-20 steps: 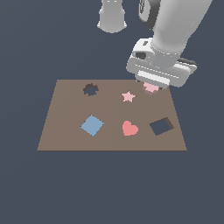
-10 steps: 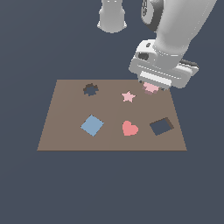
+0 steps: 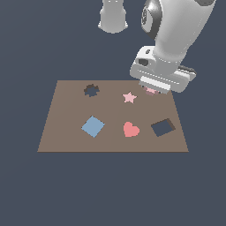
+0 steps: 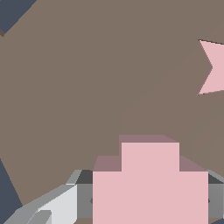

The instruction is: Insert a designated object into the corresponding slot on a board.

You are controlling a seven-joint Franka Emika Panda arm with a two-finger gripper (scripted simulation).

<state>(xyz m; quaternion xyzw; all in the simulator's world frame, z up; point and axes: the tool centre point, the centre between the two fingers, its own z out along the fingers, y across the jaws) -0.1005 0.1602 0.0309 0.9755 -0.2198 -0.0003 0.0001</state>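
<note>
risk entry: gripper (image 3: 152, 89) fingers closed on the light pink lobed piece (image 4: 150, 183) at the board (image 3: 66, 132) far edge, well apart from the scalloped slot (image 3: 91, 90); lobes misaligned with scallops could jam on the rim.

Figure: Items in view apart from the task.
A pink star (image 3: 129, 97) lies flat toward the far edge; two of its points also show in the wrist view. A red heart (image 3: 130, 129) lies nearer the camera, between a tilted blue square (image 3: 93, 126) on the exterior view's left and a dark square hole (image 3: 163, 127) on its right.
</note>
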